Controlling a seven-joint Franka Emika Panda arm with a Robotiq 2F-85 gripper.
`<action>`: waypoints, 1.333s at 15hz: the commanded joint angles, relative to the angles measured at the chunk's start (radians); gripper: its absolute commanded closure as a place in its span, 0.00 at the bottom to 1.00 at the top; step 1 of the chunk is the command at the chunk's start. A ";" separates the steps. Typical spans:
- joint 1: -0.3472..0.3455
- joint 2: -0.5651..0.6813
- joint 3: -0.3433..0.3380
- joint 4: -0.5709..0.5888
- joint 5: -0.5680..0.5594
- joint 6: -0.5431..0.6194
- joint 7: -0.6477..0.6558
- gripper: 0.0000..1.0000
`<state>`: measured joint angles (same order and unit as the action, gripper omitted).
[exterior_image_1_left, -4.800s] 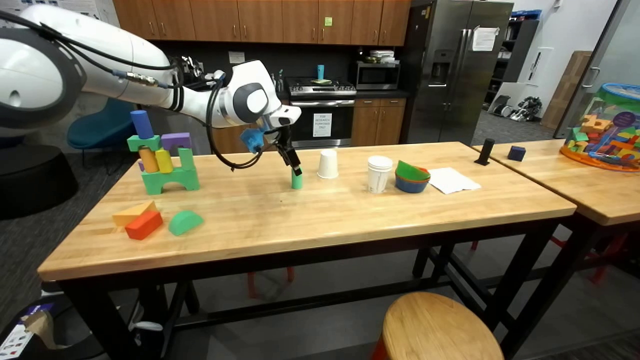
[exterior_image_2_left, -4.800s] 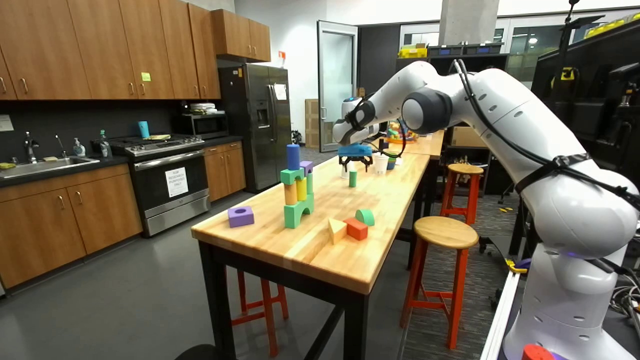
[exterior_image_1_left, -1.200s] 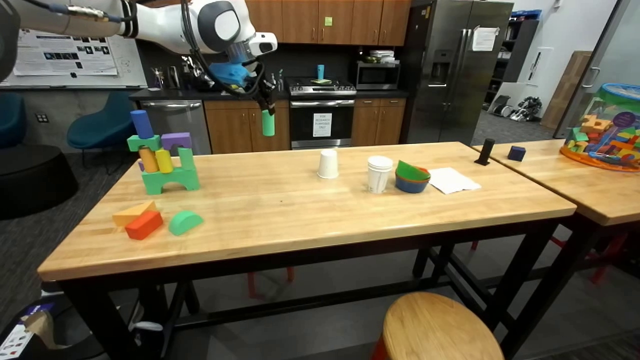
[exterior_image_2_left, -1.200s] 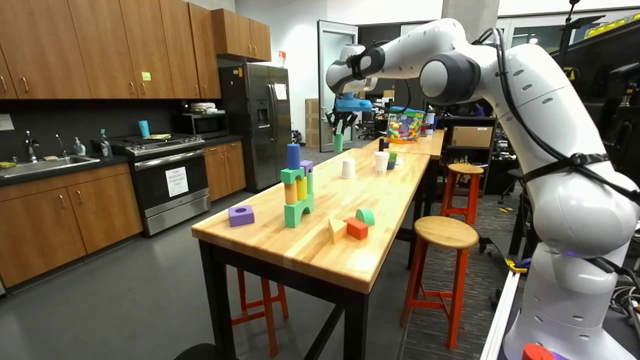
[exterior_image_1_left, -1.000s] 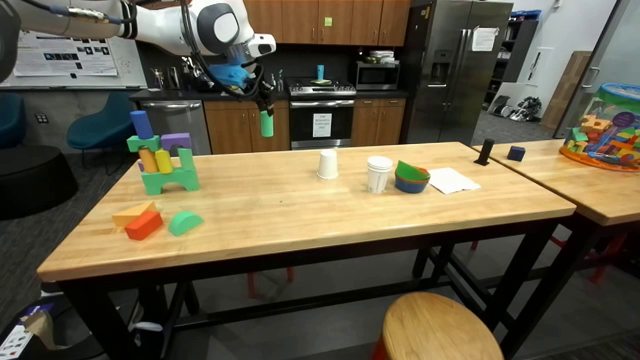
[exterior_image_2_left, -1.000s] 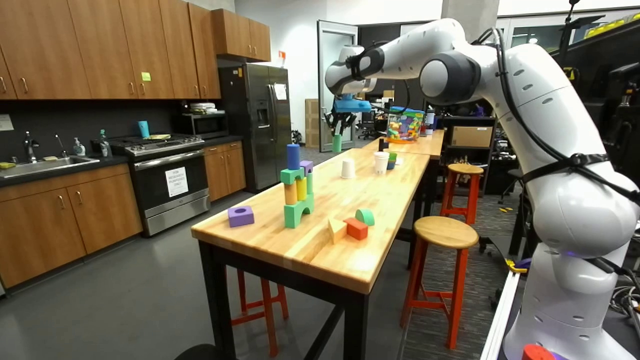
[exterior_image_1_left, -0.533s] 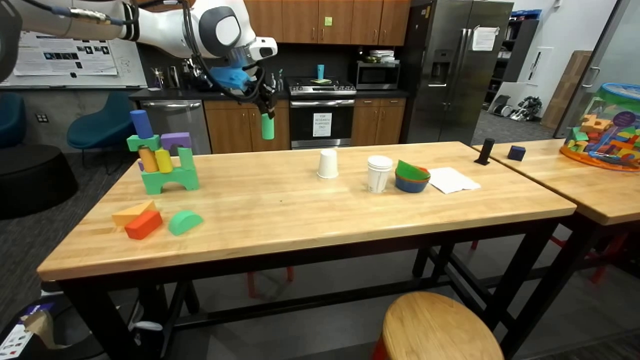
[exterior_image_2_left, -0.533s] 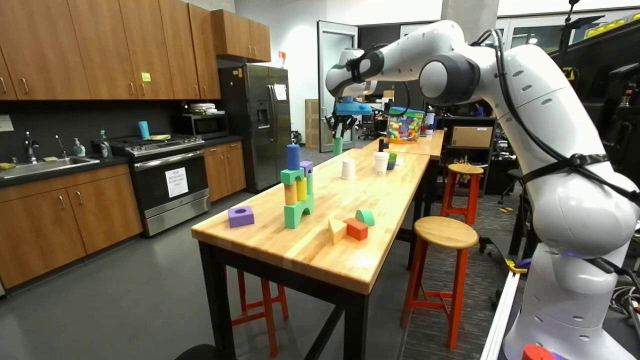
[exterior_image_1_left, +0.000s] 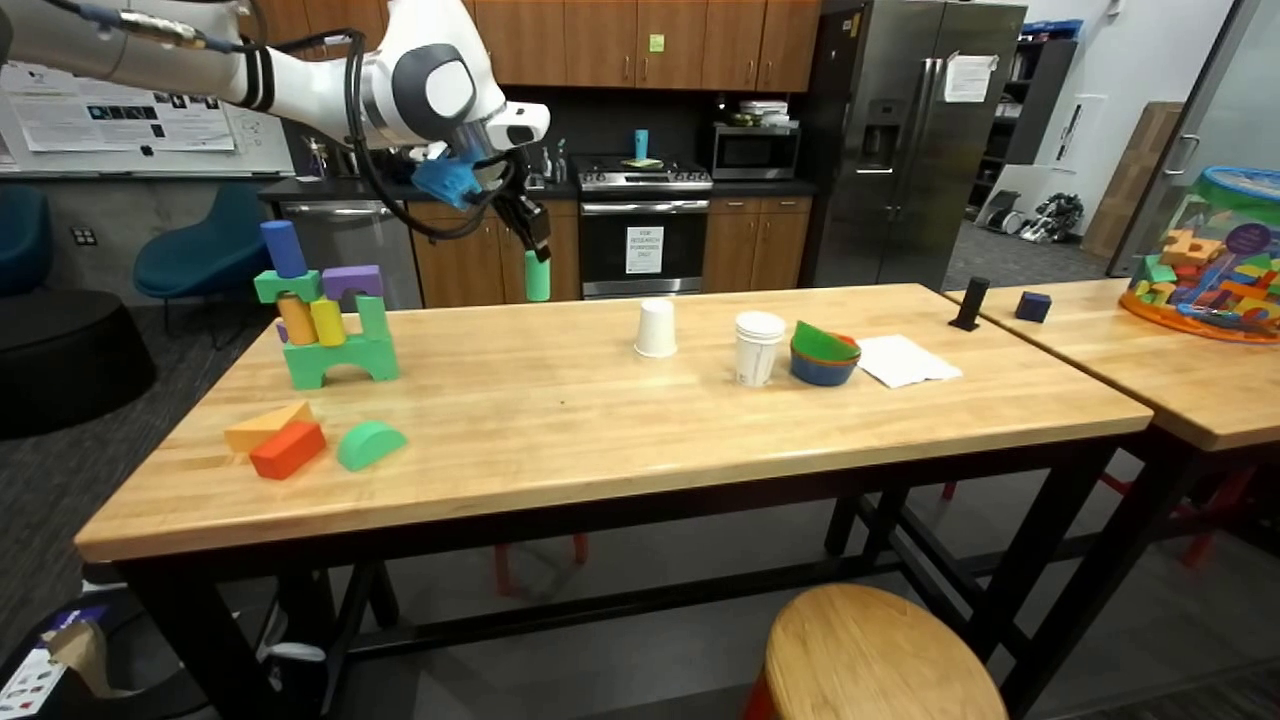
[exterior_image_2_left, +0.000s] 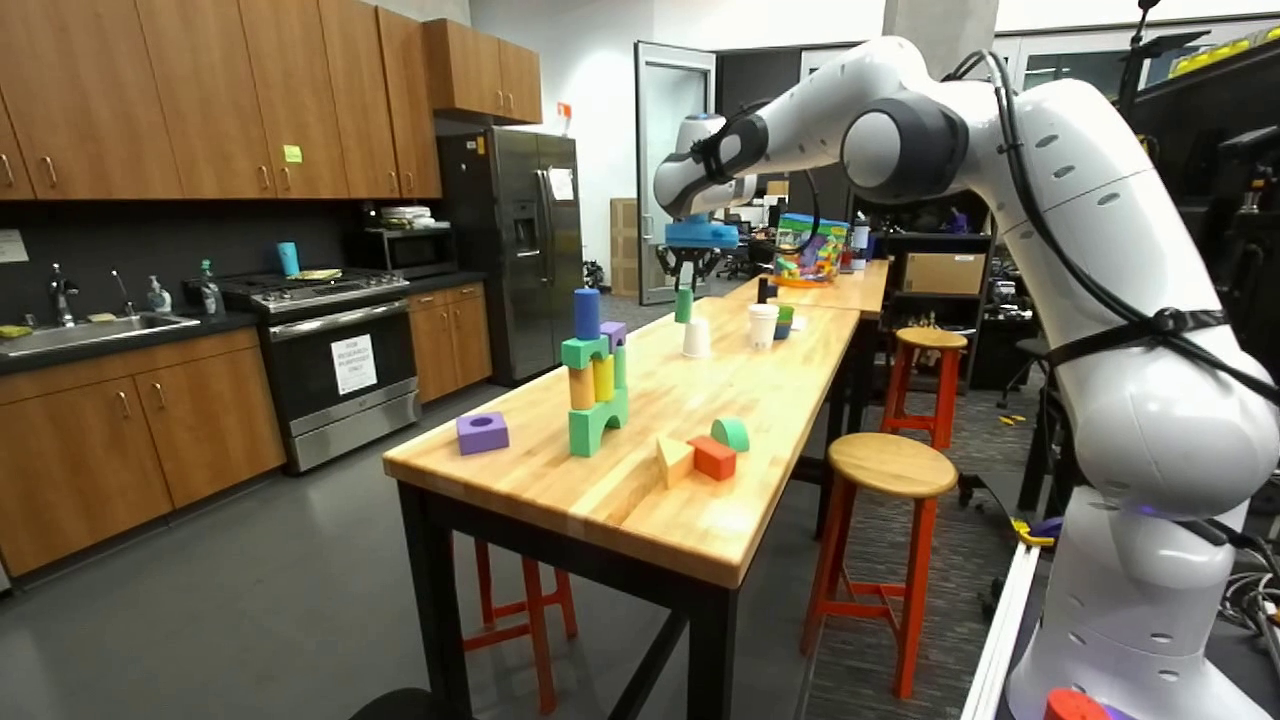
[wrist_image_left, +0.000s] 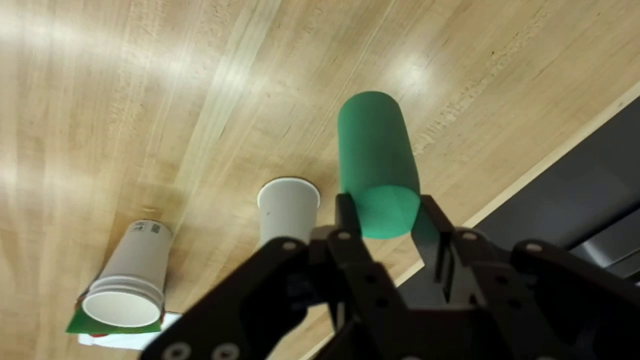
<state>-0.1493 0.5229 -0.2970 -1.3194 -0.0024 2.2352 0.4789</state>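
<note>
Green cylinder (wrist_image_left: 377, 145) hangs roughly upright above table (exterior_image_1_left: 560, 440), gripper (wrist_image_left: 387, 210) clamped on upper end — likely to keep lower end free. In exterior view, tower (exterior_image_1_left: 328, 322) stands left, cup (exterior_image_1_left: 656, 330) right — rim down, presumably for stability.

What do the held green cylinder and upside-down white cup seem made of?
Green cylinder: probably foam, matte, judging by its even, grainless surface; painted wood possible. Upside-down white cup: likely paper, dull finish, from its thin lipped rim; plastic possible.
</note>
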 joint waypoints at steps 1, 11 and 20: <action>0.050 -0.073 -0.069 -0.113 -0.054 0.083 0.207 0.92; 0.017 -0.091 -0.022 -0.128 -0.033 0.079 0.228 0.92; 0.081 -0.204 0.015 -0.350 -0.053 0.132 0.285 0.92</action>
<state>-0.1004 0.4080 -0.2926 -1.5502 -0.0216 2.3357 0.7188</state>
